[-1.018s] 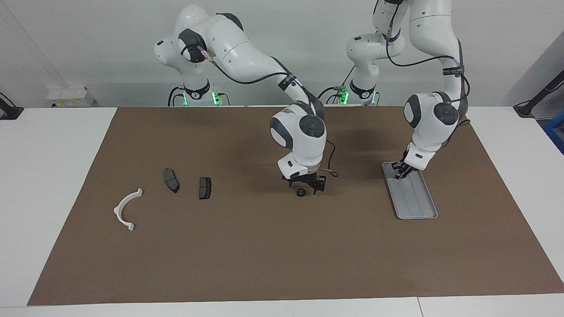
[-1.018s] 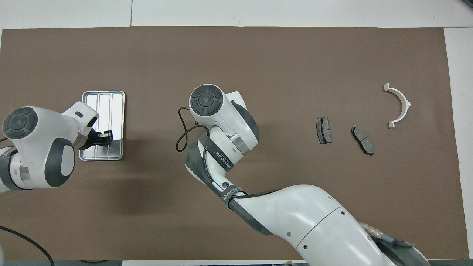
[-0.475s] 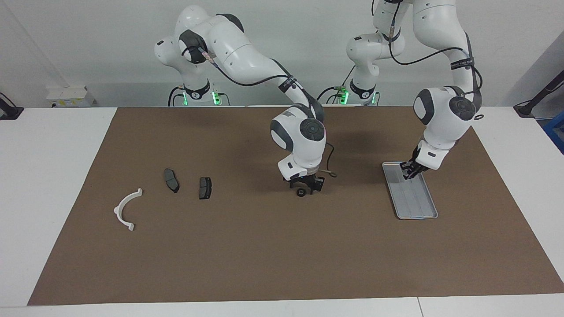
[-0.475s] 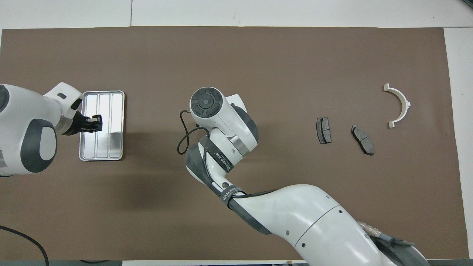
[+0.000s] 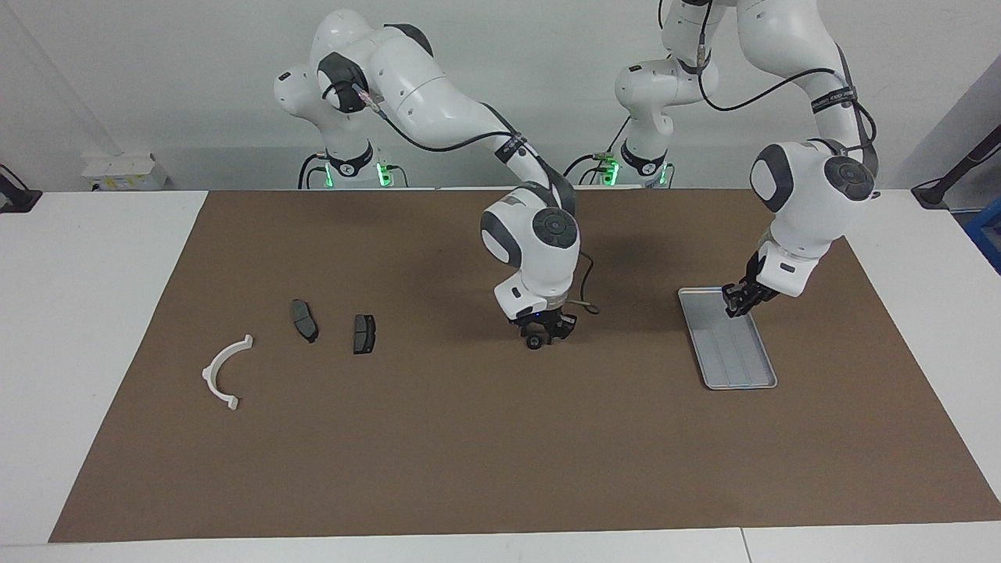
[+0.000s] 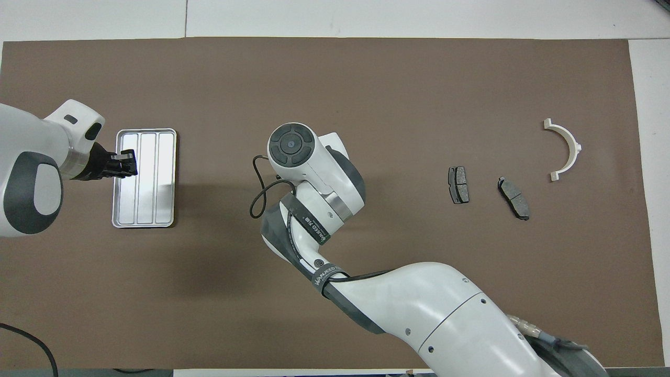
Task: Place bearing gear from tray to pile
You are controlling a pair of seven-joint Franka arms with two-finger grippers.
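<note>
The bearing gear [image 5: 535, 342], a small black ring, lies on the brown mat mid-table, away from the tray [image 5: 731, 356]. My right gripper [image 5: 545, 331] is down at the mat with its fingers drawing in on the gear. In the overhead view the right arm's wrist [image 6: 293, 144] hides both. The pile lies toward the right arm's end: a white curved bracket [image 5: 209, 374] and two dark brake pads [image 5: 304, 320] [image 5: 364, 333]. My left gripper [image 5: 737, 303] hangs shut, holding something small, over the edge of the tray [image 6: 144, 209] at its end nearer the robots.
The brown mat [image 5: 469, 453] covers most of the white table. In the overhead view the bracket [image 6: 573, 146] and the brake pads [image 6: 458, 184] [image 6: 514, 197] lie spread apart. A loose cable [image 6: 256, 193] loops from the right wrist.
My right gripper's fingers are closing in around the gear. My left gripper has lifted off the tray's floor and drawn back toward the left arm's end.
</note>
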